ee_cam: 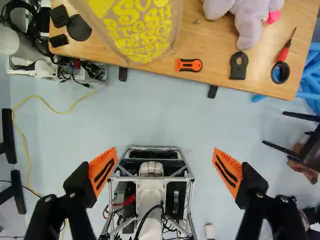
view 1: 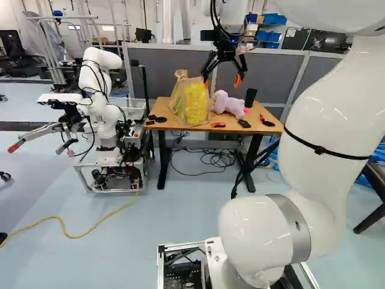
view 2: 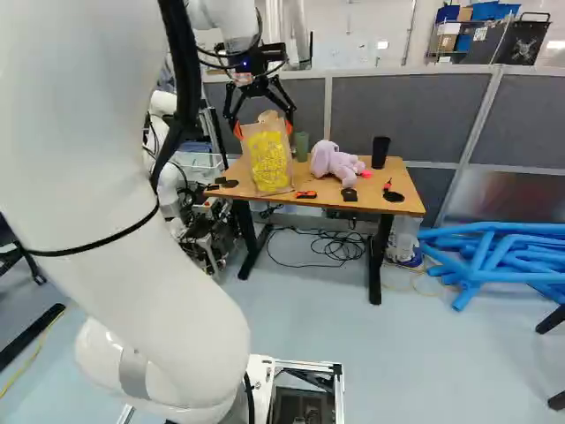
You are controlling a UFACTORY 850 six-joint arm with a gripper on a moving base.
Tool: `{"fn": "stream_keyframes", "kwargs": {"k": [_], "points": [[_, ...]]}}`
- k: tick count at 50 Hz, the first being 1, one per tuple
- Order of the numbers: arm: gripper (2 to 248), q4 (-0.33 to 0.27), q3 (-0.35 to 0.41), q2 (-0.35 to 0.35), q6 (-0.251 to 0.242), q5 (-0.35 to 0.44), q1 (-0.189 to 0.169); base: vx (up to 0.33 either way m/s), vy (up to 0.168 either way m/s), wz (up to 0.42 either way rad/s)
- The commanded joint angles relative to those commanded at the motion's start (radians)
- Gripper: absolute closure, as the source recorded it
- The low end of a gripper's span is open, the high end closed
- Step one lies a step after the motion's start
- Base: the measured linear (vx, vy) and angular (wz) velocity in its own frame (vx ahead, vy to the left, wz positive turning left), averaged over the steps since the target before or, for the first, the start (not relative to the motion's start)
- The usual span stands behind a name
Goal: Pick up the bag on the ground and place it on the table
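My gripper (view 1: 221, 80) hangs high over the table in the left base view, right of the bag's top. A brown paper bag (view 1: 191, 103) with yellow print stands upright on the wooden table (view 1: 161, 109), toward its left end. In the right base view the bag (view 2: 267, 163) appears below and between the fingertips. The wrist view shows the gripper (ee_cam: 166, 169) wide open, with nothing gripped; the bag (ee_cam: 142, 30) lies ahead of the fingers and apart from them. Its top is partly out of that view.
Beside the bag are a plush toy (view 2: 334, 162), an orange-black tool (ee_cam: 189, 65), a black cup (view 2: 380, 152) and a green cup (view 2: 302, 146). Another robot (view 1: 105, 108) stands left of the table. Cables (view 1: 210, 158) lie below it; blue tubes (view 2: 494, 252) lie to its right.
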Motion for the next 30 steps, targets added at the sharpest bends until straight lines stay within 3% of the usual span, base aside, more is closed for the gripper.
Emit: {"fn": "stream_keyframes", "kwargs": {"k": [16, 30], "points": [[3, 0.0, 0.0, 0.0, 0.0, 0.0, 0.0, -0.126, -0.002, 0.002], [3, 0.0, 0.001, 0.0, 0.0, 0.001, 0.0, 0.004, -0.001, -0.002]]}}
